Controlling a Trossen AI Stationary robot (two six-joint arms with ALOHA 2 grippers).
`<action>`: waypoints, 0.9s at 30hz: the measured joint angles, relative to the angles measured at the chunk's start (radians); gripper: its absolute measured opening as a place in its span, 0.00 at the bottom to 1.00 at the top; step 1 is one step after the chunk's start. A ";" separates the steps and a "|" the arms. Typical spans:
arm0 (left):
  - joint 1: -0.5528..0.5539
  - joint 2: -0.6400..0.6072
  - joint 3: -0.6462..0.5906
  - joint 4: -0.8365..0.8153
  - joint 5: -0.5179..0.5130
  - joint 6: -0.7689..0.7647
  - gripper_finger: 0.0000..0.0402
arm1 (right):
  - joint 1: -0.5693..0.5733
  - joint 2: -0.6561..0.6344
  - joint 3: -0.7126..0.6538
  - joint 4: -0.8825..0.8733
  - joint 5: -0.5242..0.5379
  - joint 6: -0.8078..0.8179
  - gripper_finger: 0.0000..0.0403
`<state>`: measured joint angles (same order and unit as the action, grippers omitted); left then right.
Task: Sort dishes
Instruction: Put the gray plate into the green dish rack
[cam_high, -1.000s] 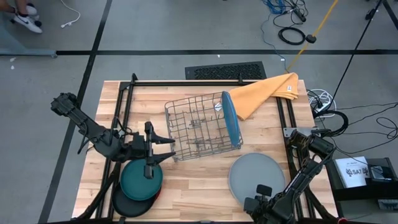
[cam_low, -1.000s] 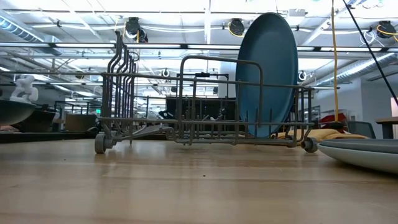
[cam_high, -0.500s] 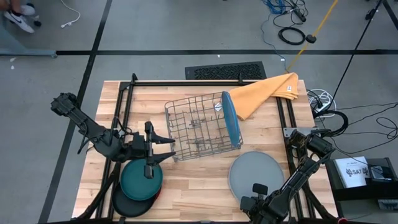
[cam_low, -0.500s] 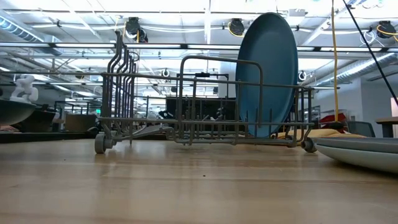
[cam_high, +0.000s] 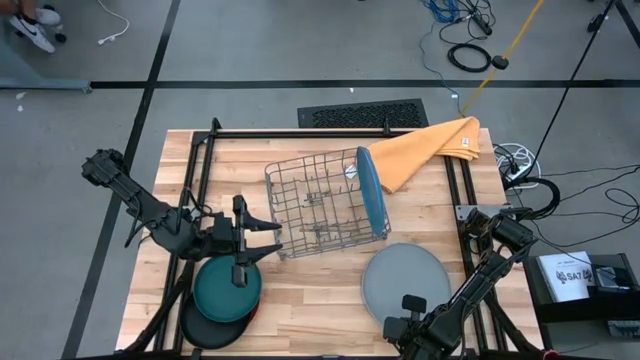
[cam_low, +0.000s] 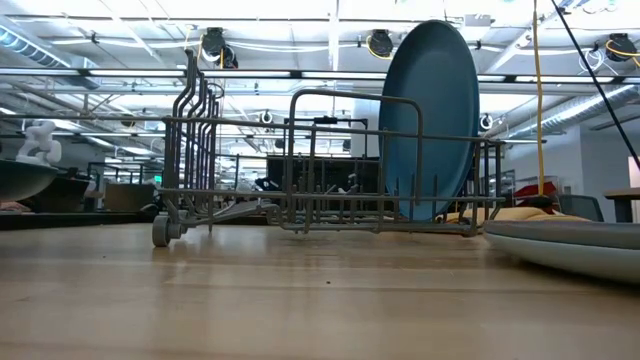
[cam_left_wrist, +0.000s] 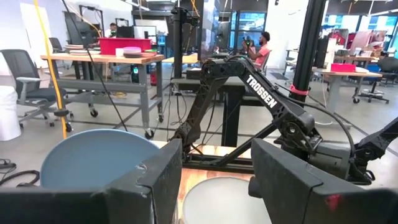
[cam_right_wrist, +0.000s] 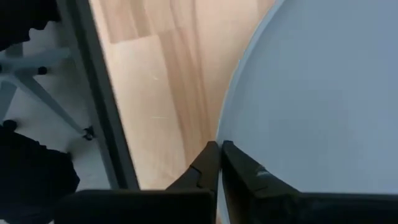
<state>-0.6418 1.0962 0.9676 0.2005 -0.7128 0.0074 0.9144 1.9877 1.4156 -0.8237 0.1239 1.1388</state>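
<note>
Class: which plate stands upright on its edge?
The bright blue plate, standing on edge in the rack; the grey and teal plates lie flat.

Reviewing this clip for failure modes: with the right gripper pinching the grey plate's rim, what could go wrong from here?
The right gripper is shut on only the very rim of the grey plate, so the plate may slip or tilt when lifted. The bright blue plate stands upright at the dish rack end nearest it; a swung plate could knock it or shove the rack.
</note>
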 joint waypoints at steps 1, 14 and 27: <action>0.000 0.000 0.000 0.000 0.000 0.000 0.48 | -0.003 0.000 0.010 -0.005 0.000 -0.007 0.00; 0.000 0.000 0.000 -0.010 -0.035 0.010 0.48 | -0.026 0.000 0.219 -0.245 0.005 -0.080 0.00; 0.000 0.001 0.000 -0.097 -0.074 0.030 0.48 | -0.026 -0.002 0.509 -0.556 0.015 -0.139 0.00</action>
<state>-0.6418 1.0973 0.9680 0.1039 -0.7864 0.0371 0.8886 1.9862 1.9247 -1.3800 0.1388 0.9995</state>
